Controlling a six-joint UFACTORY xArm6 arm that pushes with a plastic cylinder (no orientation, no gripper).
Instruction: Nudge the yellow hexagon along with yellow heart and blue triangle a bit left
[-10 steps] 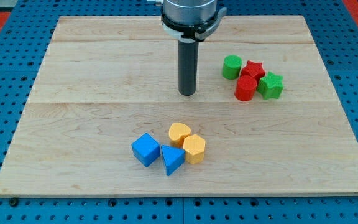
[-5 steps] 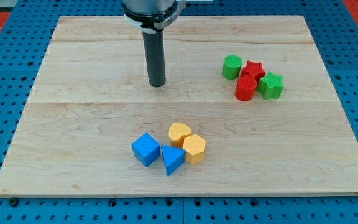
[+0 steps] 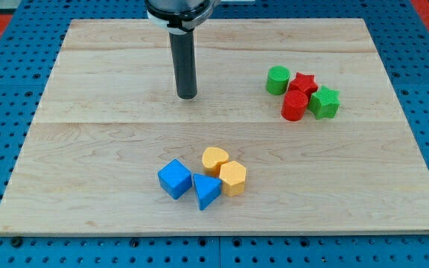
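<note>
Rod upright, my tip (image 3: 188, 96) resting on table (image 3: 88, 149) well above yellow heart (image 3: 214, 158), touching nothing; yellow hexagon (image 3: 233, 178) and blue triangle (image 3: 206, 190) just below heart.

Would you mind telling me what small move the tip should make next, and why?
Probably bring my tip down to the view's right of the yellow hexagon. It now sits well above the cluster, touching nothing; pushing left needs contact from the hexagon's right.
</note>
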